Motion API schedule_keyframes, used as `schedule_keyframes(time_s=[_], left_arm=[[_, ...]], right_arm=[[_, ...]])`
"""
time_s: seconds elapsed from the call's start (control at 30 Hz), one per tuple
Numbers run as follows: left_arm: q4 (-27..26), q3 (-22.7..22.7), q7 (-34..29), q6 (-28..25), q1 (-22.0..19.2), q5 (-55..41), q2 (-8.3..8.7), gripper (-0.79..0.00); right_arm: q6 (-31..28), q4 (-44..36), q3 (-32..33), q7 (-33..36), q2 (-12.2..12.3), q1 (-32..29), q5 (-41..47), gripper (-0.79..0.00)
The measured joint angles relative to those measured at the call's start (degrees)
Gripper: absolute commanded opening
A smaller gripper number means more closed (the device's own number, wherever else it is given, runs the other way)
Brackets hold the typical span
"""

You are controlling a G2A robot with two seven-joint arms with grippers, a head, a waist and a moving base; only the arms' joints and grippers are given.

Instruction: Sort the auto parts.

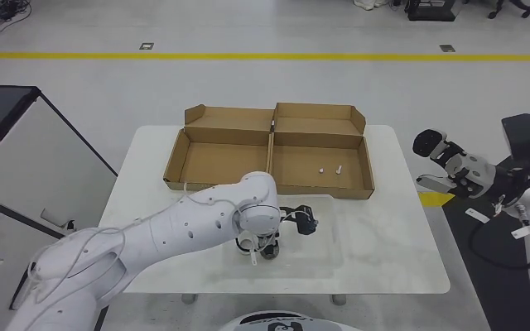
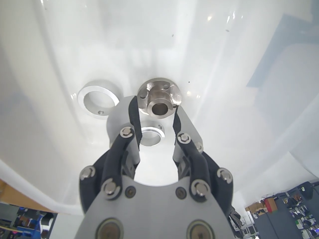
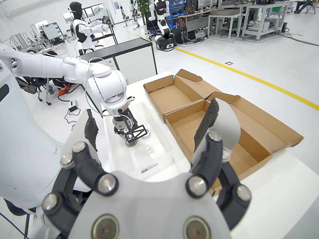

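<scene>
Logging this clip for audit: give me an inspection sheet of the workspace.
Surface: white table carrying a white tray.
Job's things: flanged hub and two metal rings in the tray; two small white parts in the right cardboard box; left cardboard box beside it.
Clutter: nothing seen.
Grippers: left gripper part open above the hub; right gripper open, apart from the tray.
Cables: thin white cable along the left arm.
Surroundings: yellow floor line, other robots.
</scene>
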Motion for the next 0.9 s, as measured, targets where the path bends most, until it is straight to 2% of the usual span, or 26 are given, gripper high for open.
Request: schedule_keyframes(time_s=[0.37,0.9], left_arm=[[-0.4,0.2,0.1,-0.1,0.9,1.1,0.25,-0.422],[1.4,0.7,0.9,-1.3,1.0,2.3,-0.59,-0.462]], right_arm=[[0.0,0.0,0.0,0.0,0.0,0.0,0.0,0.000],[0.0,0.0,0.0,0.0,0.0,0.0,0.0,0.000]])
